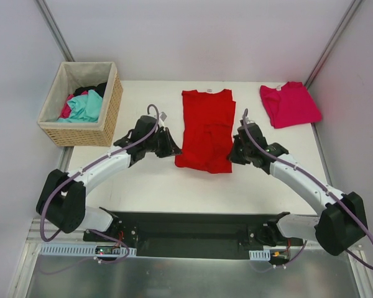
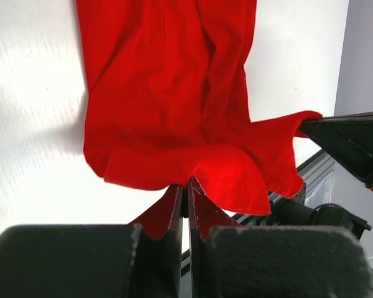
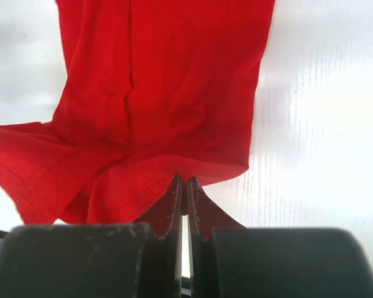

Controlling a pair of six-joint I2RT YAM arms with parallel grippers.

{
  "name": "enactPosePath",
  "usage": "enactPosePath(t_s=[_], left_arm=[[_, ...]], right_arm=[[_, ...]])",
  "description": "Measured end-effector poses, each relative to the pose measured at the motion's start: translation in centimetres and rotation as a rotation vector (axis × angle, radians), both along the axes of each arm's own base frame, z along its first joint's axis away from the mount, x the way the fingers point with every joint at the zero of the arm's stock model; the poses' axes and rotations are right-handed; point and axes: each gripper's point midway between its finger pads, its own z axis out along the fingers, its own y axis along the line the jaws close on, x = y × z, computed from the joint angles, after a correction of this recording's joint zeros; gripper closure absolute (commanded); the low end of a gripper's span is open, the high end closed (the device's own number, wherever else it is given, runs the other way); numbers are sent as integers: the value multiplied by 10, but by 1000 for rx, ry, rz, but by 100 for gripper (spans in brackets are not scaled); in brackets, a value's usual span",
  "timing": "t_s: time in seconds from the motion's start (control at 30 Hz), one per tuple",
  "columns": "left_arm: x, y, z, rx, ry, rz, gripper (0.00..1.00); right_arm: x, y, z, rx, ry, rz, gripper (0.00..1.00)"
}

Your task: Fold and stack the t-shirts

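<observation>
While the white desk (image 1: 143,180) carries everything on its smooth, faintly grained top, the red t-shirt (image 1: 206,124) takes up its middle. It lies as a long narrow strip with the sides turned in, the collar at the far end and the hem at the near end. That shape suggests the lengthwise folds are done and the crosswise fold, hem toward collar, is the step in hand. The cloth is soft and matte, creased down its length and rumpled near the hem, where it lifts off the desk in loose waves.

At the far left stands a wicker basket (image 1: 74,133), stiff, woven and lined with pale fabric. It holds a loose heap of teal, pink and black garments (image 1: 84,105), probably waiting their turn.

At the far right, well apart from the red one, the magenta-pink t-shirt (image 1: 289,104) lies folded to a rough square, likely the base for the stack.

The left gripper (image 2: 185,192) is closed tight on the near left corner of the red hem, with a fold of cloth pinched between its dark fingers. The right gripper (image 3: 184,189) is clamped the same way on the near right corner. Holding both corners should let the hem travel evenly.
</observation>
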Motion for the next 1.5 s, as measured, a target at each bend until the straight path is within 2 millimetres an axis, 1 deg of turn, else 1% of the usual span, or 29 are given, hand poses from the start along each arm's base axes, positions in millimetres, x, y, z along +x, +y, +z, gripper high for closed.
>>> enactPosePath(t_s=[0.1, 0.2, 0.3, 0.53, 0.6, 0.9, 1.07, 1.17, 1.37, 1.43, 1.5], left_arm=[[16, -6, 8, -9, -9, -8, 100], [34, -13, 14, -12, -22, -12, 100], [47, -20, 14, -17, -20, -22, 100], [71, -30, 2, -9, 6, -36, 100], [81, -32, -1, -9, 11, -34, 100], [123, -25, -15, -27, 43, -5, 100], [146, -20, -16, -37, 43, 15, 100], [160, -22, -13, -52, 37, 14, 100], [186, -29, -8, -79, 15, 2, 100], [192, -32, -9, -83, 14, -2, 100], [194, -34, -14, -87, 26, -11, 100]], right_arm=[[11, -5, -4, -10, 11, -24, 99], [26, -10, -6, -18, 13, -51, 99], [41, -12, -5, -20, 11, -69, 99], [84, -14, 4, -6, -1, -97, 99], [96, -15, 5, 2, 1, -106, 99], [140, -24, 0, 30, 26, -134, 99], [161, -23, -7, 36, 40, -136, 99], [171, -20, -12, 40, 49, -133, 100], [185, -15, -24, 51, 71, -125, 99], [187, -15, -29, 50, 82, -126, 99], [190, -16, -34, 47, 90, -129, 99]])
